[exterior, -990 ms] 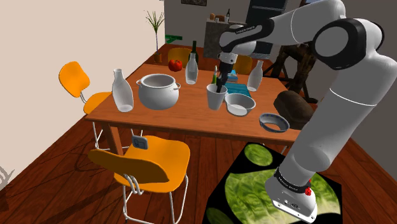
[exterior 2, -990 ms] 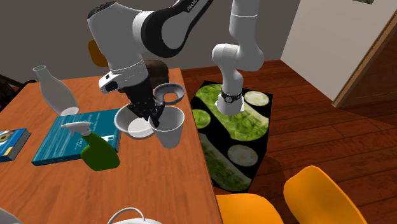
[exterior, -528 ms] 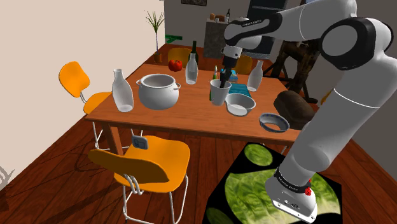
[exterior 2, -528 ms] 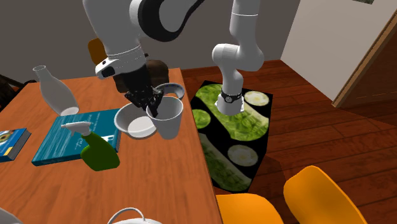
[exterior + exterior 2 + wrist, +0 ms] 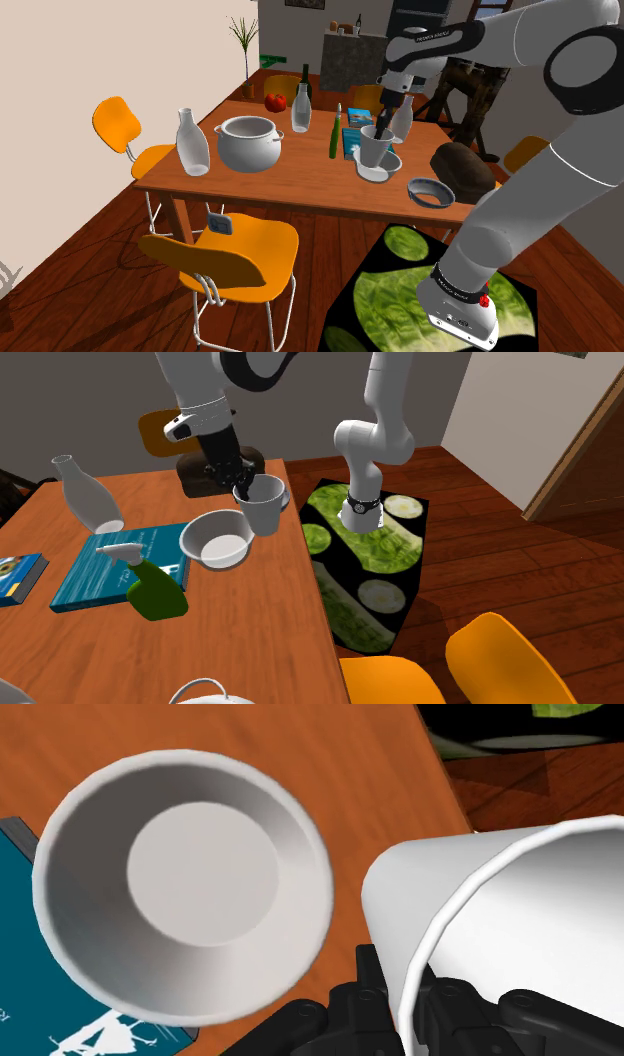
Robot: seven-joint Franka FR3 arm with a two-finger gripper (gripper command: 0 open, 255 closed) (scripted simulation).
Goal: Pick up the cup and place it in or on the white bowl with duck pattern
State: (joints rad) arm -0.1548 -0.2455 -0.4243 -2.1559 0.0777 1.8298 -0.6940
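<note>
Wood-brown rectangular dining table [image 5: 290, 182] carries everything, and the white Franka arm with dark joints [image 5: 560, 190] arches over the part of it at the shoulder view's right. On the tabletop lies a flat teal book [image 5: 120, 557], with a green spray bottle [image 5: 155, 592] resting at its near corner in the second exterior view. Just beside the book sits the plain white round bowl [image 5: 215, 540] [image 5: 200, 884] [image 5: 391, 160], upright with its hollow facing up. The white tapered cup [image 5: 264, 510] [image 5: 520, 934] [image 5: 372, 150] hangs at the bowl's rim on the side away from the book, toward the table's edge; in the wrist view it is next to the bowl rather than over its hollow. The all-black two-finger gripper [image 5: 240, 482] [image 5: 400, 1004] [image 5: 381, 128] is clamped on the cup's wall, one finger inside the mouth and one outside, the rim running between them
</note>
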